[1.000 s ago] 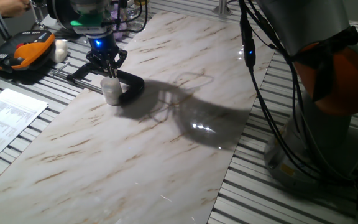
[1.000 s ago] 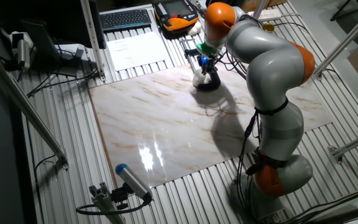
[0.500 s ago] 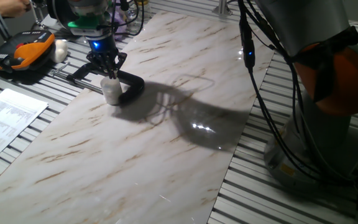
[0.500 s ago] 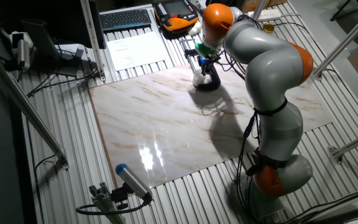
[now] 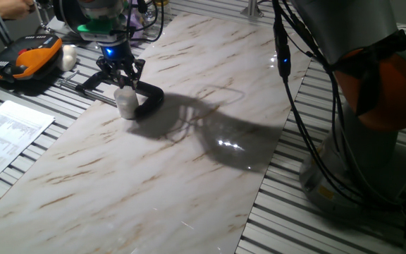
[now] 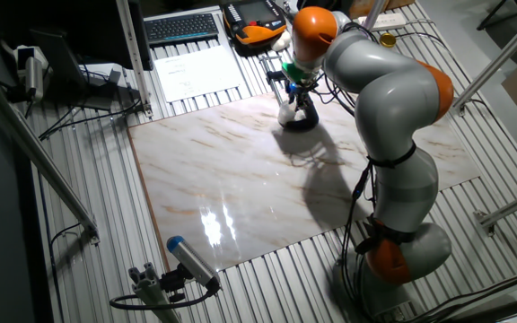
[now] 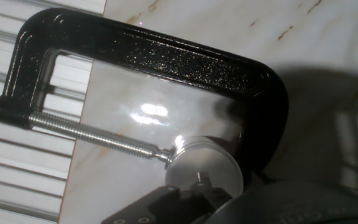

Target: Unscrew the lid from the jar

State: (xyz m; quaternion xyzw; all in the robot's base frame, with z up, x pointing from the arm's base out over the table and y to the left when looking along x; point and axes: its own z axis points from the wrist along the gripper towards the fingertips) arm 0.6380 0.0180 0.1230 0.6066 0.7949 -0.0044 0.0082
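The small translucent-white cylindrical jar (image 5: 126,104) stands near the marble worktop's (image 5: 189,162) far left edge, pinned by a glossy black C-clamp (image 7: 166,62) with a threaded steel screw (image 7: 86,132). The gripper (image 5: 120,80) hangs over the round whitish lid (image 7: 205,167); whether its fingers pinch it I cannot tell. Smooth veined marble lies open toward the near edge.

A marble tabletop (image 5: 210,85) sits on a ribbed metal bench. A black C-clamp (image 7: 166,56) lies over its far edge, threaded screw (image 7: 86,132) lying across the marble. Beyond the clamp: an orange-and-black handheld controller (image 5: 23,60), a white rounded lump (image 5: 68,56), printed paper (image 5: 9,137) and a keyboard (image 6: 182,27).
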